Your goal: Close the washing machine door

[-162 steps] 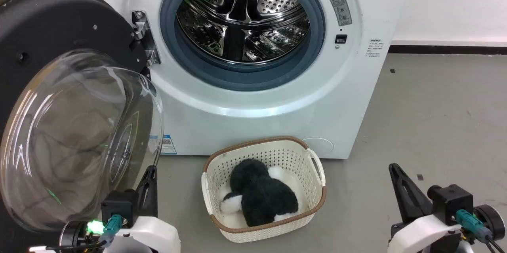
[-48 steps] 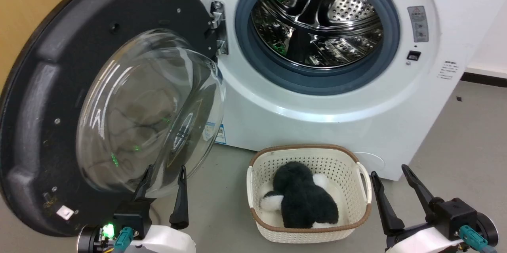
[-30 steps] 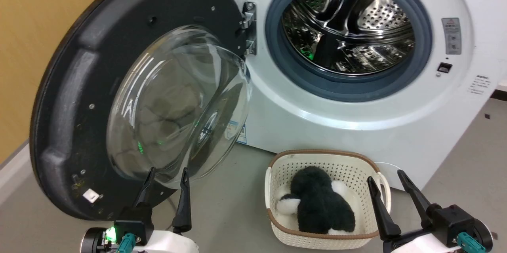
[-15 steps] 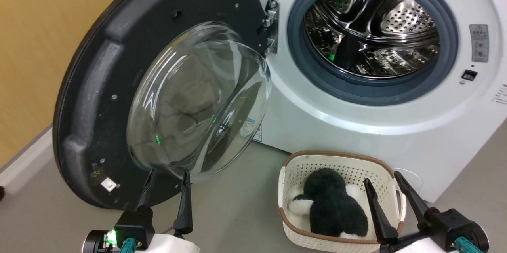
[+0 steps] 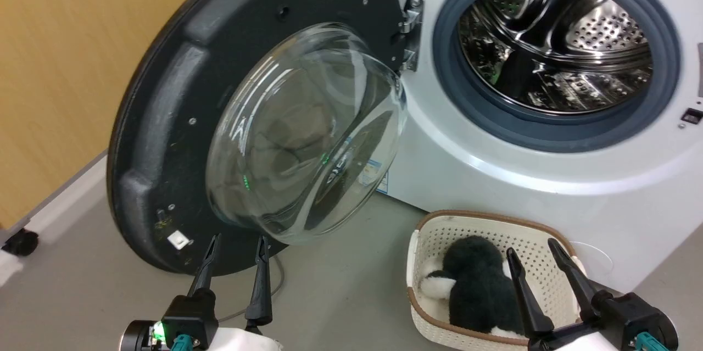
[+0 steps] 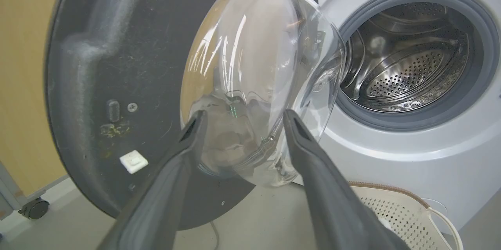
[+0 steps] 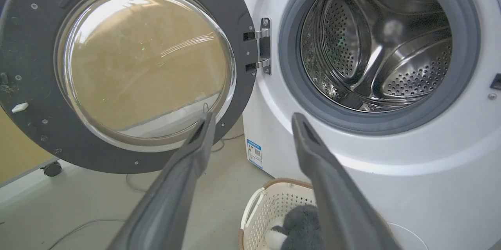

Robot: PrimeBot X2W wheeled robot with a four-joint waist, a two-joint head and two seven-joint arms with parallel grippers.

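Two dark fingers of the left hand point(image 5: 238, 238) stood apart, holding nothing, at 7 o'clock in the head view, just below the washing machine door point(image 5: 159, 120), which hung wide open at 9 o'clock of the washing machine point(image 5: 494, 175). At 5 o'clock the right hand point(image 5: 530, 247), likewise spread and empty, overlapped a cream basket point(image 5: 439, 238).

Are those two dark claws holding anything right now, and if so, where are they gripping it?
Nothing is held. The left gripper and right gripper are both open and empty; the round black-rimmed washing machine door stands open, ungripped.
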